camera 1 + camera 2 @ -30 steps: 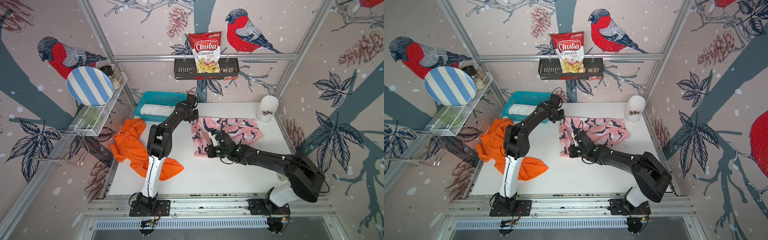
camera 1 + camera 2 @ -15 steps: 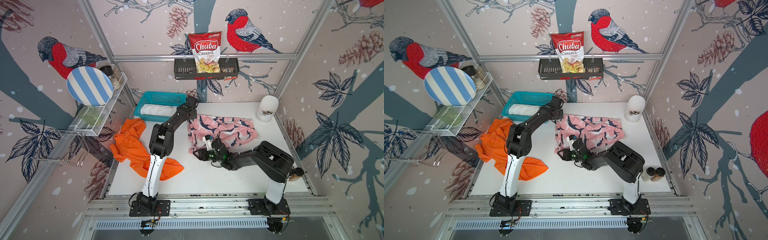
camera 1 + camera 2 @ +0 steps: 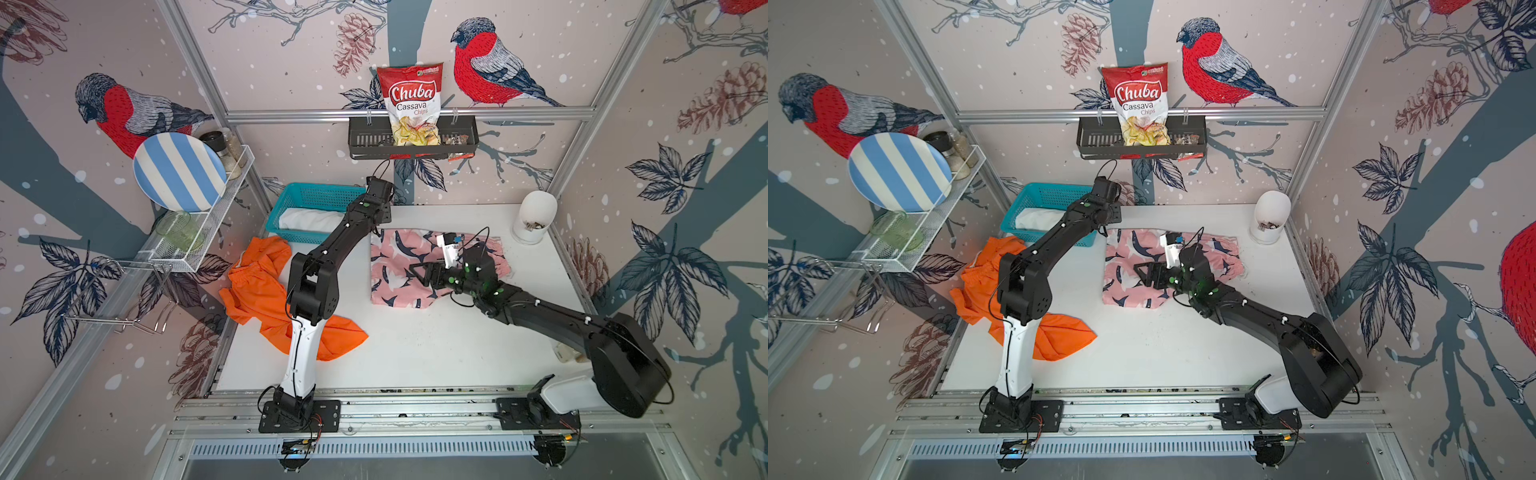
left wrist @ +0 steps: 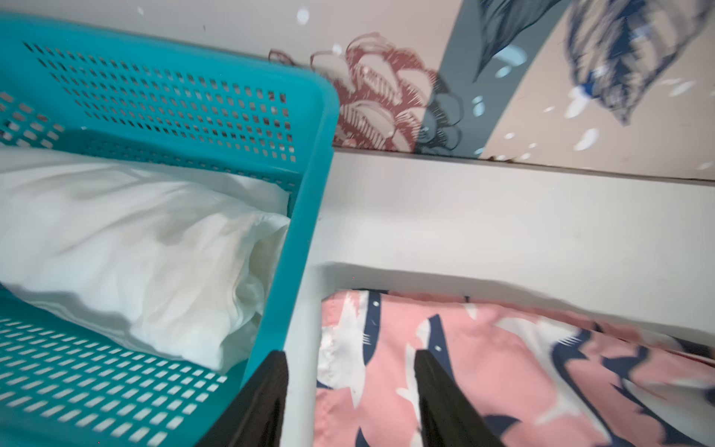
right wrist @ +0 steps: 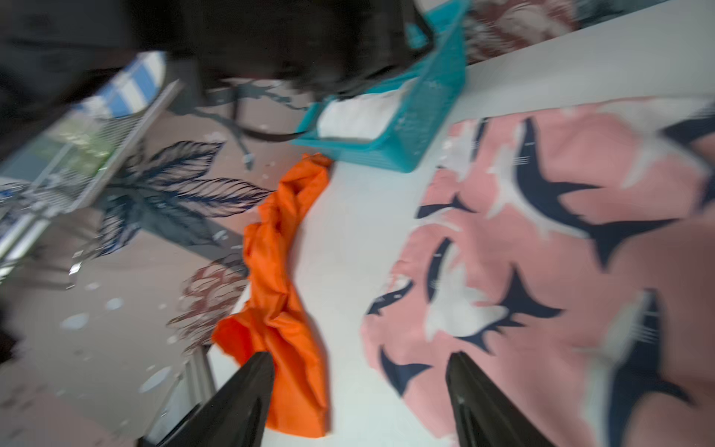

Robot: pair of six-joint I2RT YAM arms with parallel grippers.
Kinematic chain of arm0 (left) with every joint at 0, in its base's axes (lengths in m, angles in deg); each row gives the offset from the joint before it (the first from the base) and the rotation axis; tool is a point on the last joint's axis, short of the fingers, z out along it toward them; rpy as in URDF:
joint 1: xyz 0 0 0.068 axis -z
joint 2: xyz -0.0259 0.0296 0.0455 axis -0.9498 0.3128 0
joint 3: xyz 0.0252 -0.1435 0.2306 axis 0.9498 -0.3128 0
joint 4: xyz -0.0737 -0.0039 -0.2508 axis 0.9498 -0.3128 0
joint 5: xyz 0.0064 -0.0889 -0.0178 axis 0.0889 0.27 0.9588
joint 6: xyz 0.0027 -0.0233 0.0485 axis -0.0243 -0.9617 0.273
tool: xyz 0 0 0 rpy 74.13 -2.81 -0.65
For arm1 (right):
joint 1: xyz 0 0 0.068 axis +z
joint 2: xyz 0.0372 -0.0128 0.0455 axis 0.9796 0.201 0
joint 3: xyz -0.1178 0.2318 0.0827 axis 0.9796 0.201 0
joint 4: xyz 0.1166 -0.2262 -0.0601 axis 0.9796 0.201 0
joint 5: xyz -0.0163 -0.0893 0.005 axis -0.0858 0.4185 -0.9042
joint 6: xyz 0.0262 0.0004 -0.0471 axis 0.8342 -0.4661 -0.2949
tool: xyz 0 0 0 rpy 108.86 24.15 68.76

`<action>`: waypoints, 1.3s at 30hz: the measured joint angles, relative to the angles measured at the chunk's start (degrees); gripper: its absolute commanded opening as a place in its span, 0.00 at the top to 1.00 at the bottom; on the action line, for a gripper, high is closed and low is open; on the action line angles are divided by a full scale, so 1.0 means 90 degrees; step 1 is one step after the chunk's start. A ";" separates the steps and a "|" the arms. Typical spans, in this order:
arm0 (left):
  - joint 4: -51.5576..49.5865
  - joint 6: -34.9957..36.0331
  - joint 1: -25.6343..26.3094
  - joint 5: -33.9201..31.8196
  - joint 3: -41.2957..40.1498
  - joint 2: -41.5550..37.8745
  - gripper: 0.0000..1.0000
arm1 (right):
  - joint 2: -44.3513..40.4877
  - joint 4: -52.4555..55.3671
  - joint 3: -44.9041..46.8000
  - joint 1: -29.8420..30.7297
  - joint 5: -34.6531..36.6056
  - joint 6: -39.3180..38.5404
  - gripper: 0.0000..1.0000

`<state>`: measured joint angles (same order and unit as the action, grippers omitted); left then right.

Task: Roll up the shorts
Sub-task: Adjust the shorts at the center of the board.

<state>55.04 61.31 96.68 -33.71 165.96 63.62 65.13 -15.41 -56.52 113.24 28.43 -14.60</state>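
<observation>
Black jaws of 2 grippers are parted; nothing is held.
The left gripper (image 4: 350,354) is found part open at the corner of the pink shark-print shorts (image 3: 395,259) beside the teal basket (image 3: 320,195); the right gripper (image 5: 360,354) is poised part open over them. White shorts (image 3: 307,218) are lodged in the basket; orange shorts (image 3: 257,291) are crumpled at the left edge of the table (image 3: 436,353).

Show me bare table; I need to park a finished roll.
Widest patch: the front of the table, bordered by the orange shorts, the pink shorts and the front rail; the right arm overhangs its right side. A narrower strip runs behind the pink shorts, toward the white jar. Crowded: back left corner, with teal basket and left arm.
</observation>
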 measured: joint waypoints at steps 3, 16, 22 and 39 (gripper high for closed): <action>0.0075 -0.0109 0.0442 0.0287 -0.0763 -0.0697 0.45 | 0.0610 0.0998 -0.0503 -0.0952 0.0284 -0.0340 0.28; 0.0962 -0.1375 0.1467 0.1620 -0.5370 -0.2021 0.48 | 0.2841 0.2273 -0.1620 -0.3140 -0.0158 -0.0988 0.38; 0.1574 -0.1268 0.1030 0.1797 -0.4580 -0.0984 0.49 | 0.1746 0.1984 -0.0146 -0.3220 -0.0185 -0.1015 0.38; -0.0231 -0.0284 0.0175 0.2455 0.2509 0.3033 0.50 | -0.0219 0.2062 -0.0046 0.0792 -0.0602 0.0993 0.35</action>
<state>52.96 58.75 98.25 -11.61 188.54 90.92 63.17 3.15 -56.93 120.36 23.01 -5.66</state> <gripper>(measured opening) 0.491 0.650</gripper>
